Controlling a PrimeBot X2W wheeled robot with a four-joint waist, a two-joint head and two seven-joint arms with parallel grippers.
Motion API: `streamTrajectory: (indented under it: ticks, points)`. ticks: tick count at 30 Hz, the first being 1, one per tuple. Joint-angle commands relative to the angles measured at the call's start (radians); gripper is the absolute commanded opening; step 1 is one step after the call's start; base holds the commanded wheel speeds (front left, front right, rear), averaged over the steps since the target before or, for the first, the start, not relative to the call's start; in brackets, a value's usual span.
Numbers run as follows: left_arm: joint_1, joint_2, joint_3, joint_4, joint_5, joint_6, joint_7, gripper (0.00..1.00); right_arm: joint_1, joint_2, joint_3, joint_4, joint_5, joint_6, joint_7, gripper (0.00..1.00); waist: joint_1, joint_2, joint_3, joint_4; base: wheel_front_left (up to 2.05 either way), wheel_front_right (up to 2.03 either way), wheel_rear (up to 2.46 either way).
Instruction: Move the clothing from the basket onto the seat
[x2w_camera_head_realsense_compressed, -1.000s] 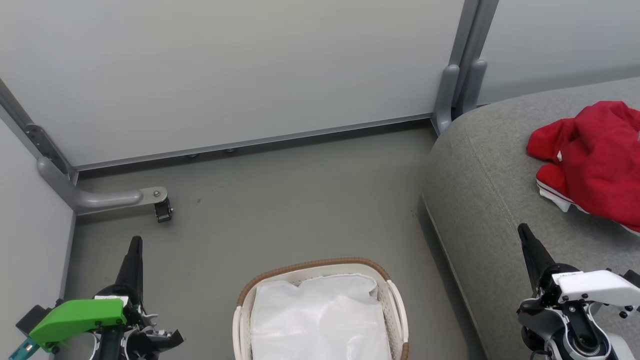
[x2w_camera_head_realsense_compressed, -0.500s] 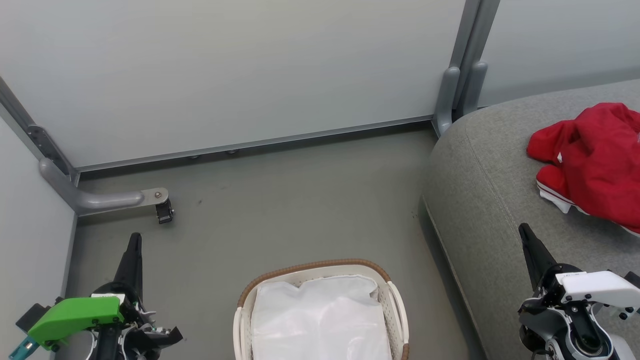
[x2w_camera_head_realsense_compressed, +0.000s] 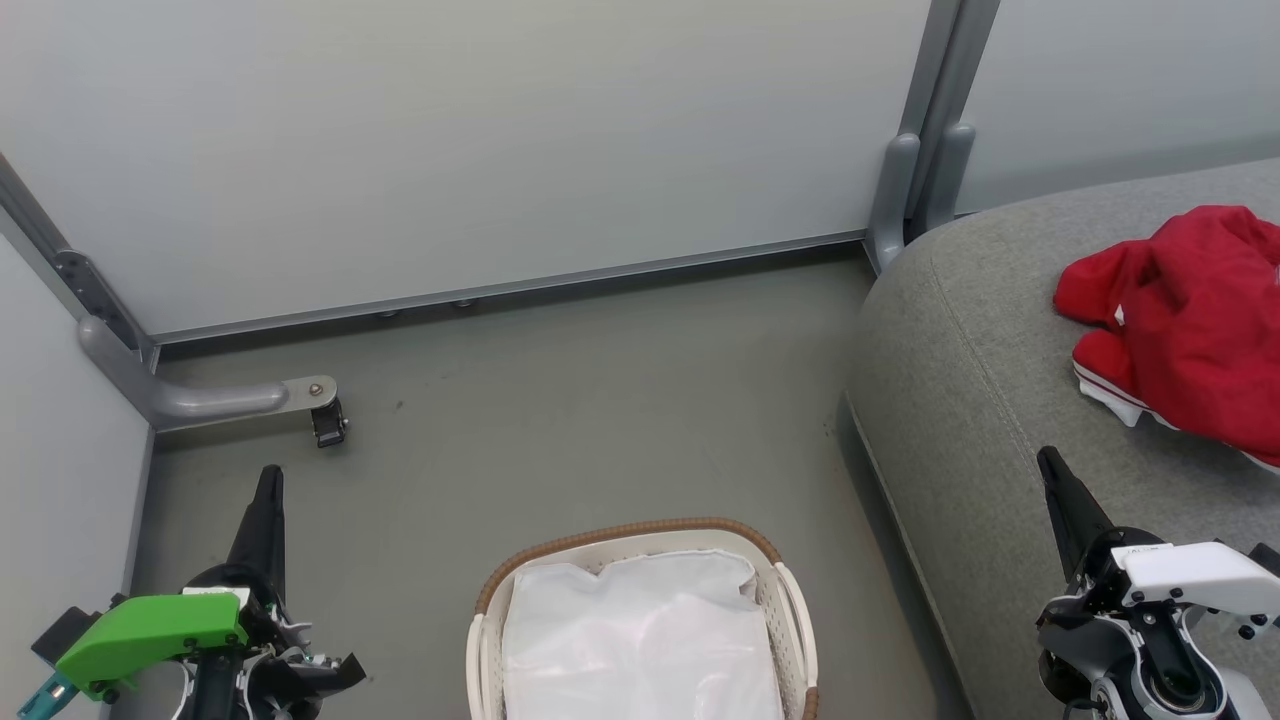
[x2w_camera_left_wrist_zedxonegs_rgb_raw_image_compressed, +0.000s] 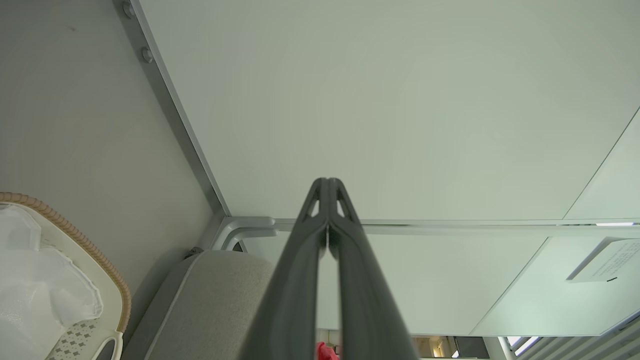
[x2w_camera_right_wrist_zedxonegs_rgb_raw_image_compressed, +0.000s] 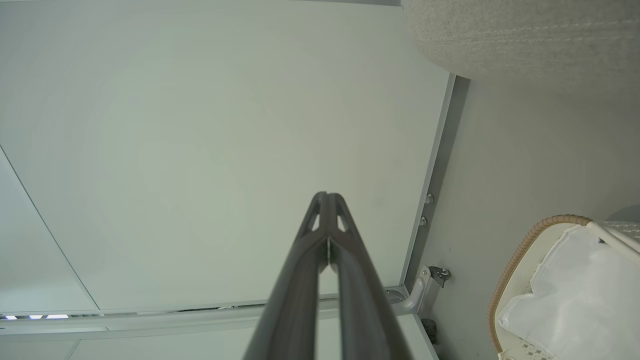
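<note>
Clothing (x2w_camera_head_realsense_compressed: 1190, 330) lies on the seat (x2w_camera_head_realsense_compressed: 980, 420), apart from the right claw (x2w_camera_head_realsense_compressed: 1047, 462), pinched together and empty

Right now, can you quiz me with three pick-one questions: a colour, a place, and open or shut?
1. What colour is the basket rim? A brown, B blue, C black.
2. Where does the clothing lie? A in the basket, B on the seat, C on a shelf.
3. How is the left gripper? A wide open, B shut on cloth, C shut and empty.
Answers: 1 A, a woven brown band; 2 B, it rests on the grey cushion; 3 C, fingertips meet, nothing between.
</note>
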Motion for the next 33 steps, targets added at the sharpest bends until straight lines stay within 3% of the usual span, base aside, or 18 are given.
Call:
streamTrajectory:
  ticks: [1,33]
  points:
    - [-0.012,0.007,0.002,-0.002,-0.003,-0.006,0.003,0.00,0.011,-0.006,-0.002,-0.004,0.004,0.000,0.003,0.00,0.0000,0.0000,0.000,0.000,0.00,0.00,0.00]
    - [-0.012,0.007,0.002,-0.002,-0.003,-0.005,0.003,0.00,0.011,-0.006,-0.002,-0.004,0.004,0.000,0.003,0.00,0.0000,0.0000,0.000,0.000,0.00,0.00,0.00]
